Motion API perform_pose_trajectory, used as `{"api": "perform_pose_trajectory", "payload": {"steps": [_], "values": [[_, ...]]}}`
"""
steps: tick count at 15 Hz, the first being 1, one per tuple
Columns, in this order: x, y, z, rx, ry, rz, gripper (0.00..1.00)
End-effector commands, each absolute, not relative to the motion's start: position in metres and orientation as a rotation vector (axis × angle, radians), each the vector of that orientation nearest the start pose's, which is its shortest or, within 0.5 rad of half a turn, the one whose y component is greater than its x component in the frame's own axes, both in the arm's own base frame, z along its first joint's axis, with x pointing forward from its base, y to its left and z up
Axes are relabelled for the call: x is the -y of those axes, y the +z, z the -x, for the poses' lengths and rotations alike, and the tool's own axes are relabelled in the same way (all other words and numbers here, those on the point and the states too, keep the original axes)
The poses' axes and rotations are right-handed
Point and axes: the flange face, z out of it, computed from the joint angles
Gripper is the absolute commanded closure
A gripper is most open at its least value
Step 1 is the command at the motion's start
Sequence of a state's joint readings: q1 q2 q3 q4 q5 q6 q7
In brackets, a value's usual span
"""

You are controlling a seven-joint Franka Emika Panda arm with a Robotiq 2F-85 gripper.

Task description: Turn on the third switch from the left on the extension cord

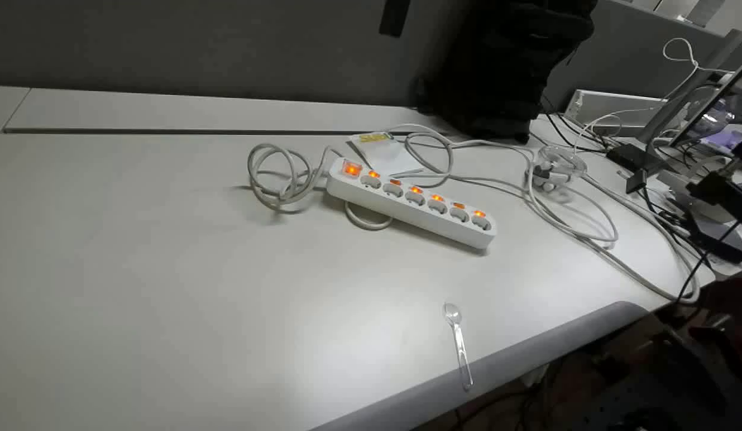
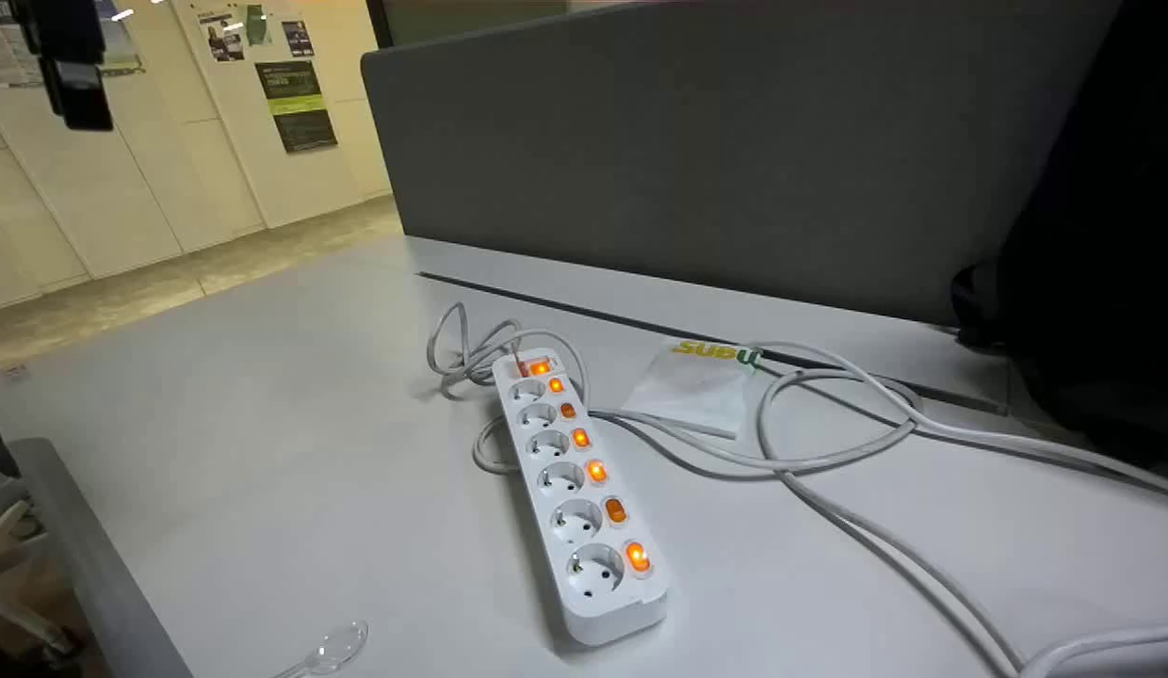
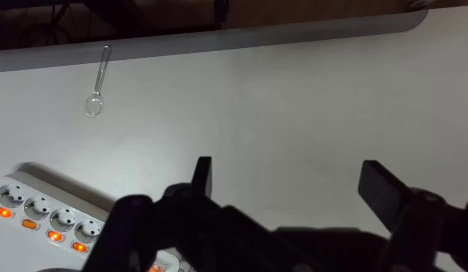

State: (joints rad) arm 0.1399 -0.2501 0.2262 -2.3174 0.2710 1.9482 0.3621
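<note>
The white extension cord (image 1: 407, 206) lies on the desk and also shows in an exterior view (image 2: 581, 499). A large lit main switch (image 1: 352, 169) is at its cable end, followed by a row of small orange switches. The small switch beside the main one (image 1: 374, 174) glows. The following switch (image 1: 395, 182) is dim, as is one near the far end (image 1: 459, 205). The others glow. My gripper (image 3: 285, 170) is open and empty above the desk, beside the extension cord. It hides part of the strip in the wrist view. A black fingertip (image 2: 83, 104) shows top left in an exterior view.
A clear plastic spoon (image 1: 456, 335) lies near the desk's front edge. Grey cable loops (image 1: 281, 179) and a small packet (image 2: 692, 391) lie by the strip. A black backpack (image 1: 502, 66) stands against the grey partition (image 2: 688, 151). Monitors and more cables are at the side.
</note>
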Motion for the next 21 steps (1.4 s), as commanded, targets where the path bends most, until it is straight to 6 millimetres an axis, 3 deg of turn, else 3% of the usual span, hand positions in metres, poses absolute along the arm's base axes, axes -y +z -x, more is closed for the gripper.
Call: {"api": "perform_pose_trajectory", "payload": {"steps": [1,13,15,20,21], "values": [[-0.182,0.431,-0.418,-0.183,0.271,2.989,0.00],[-0.182,0.429,-0.420,-0.223,0.231,3.009,0.00],[-0.174,0.424,-0.426,-0.301,0.165,3.038,0.00],[-0.130,0.402,-0.449,-0.580,-0.102,3.086,0.00],[-0.120,0.398,-0.453,-0.638,-0.152,3.081,0.25]]}}
